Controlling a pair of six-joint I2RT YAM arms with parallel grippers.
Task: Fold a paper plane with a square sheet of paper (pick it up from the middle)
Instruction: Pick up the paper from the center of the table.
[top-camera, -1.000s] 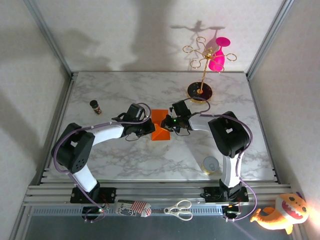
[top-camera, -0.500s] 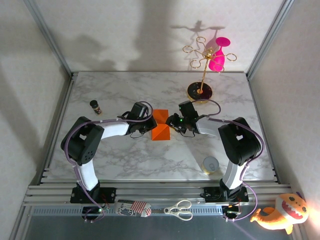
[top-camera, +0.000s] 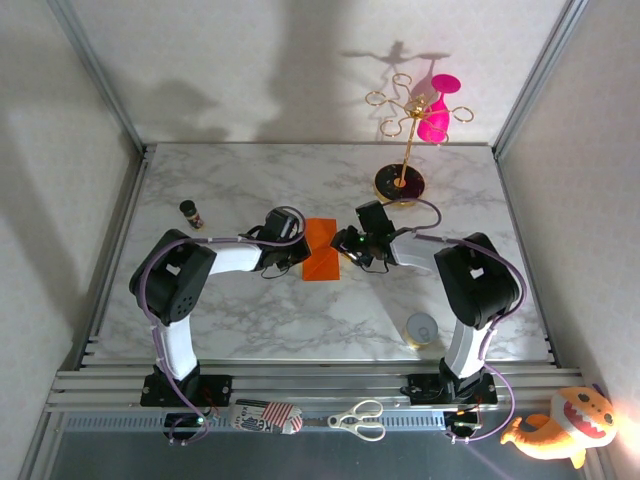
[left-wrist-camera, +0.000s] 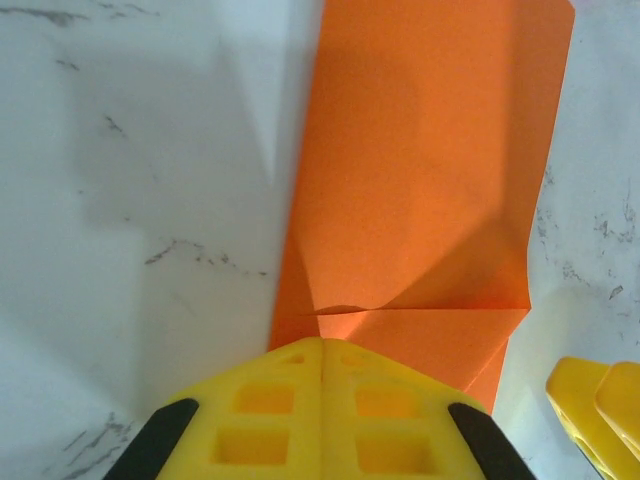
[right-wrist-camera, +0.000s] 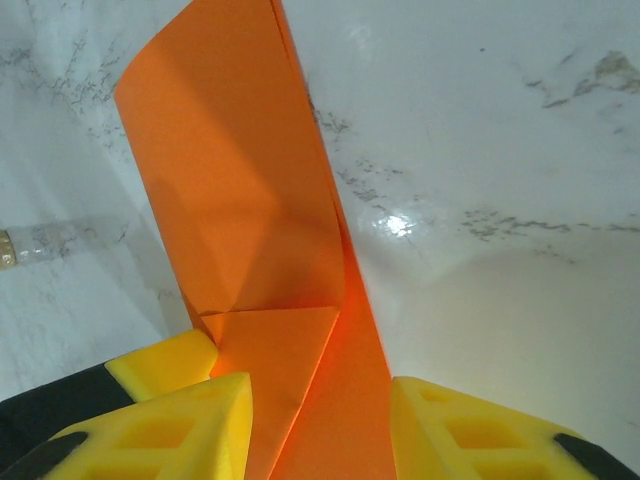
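The marble bench (top-camera: 250, 320) stood inside pale walls. A gold stand (top-camera: 405, 150) at the far right carried a pink glass (top-camera: 436, 118). A small dark bottle (top-camera: 191, 213) stood at the far left, and a round tin (top-camera: 421, 330) lay near the right arm's base.

I saw the orange sheet of paper (top-camera: 322, 250) lying near the middle of the bench, folded into a narrow strip with a slanted flap at its near end. The two arms reached in to it from either side.

On my left wrist feed, the left gripper (left-wrist-camera: 322, 395) had its yellow fingers pressed together with no gap. Their tips sat over the strip's edge, beside the cross crease. They seemed to bear down on the paper rather than pinch it, though the tips hid the contact.

The right gripper (right-wrist-camera: 320, 420) had its fingers partly open, with the strip running between them.
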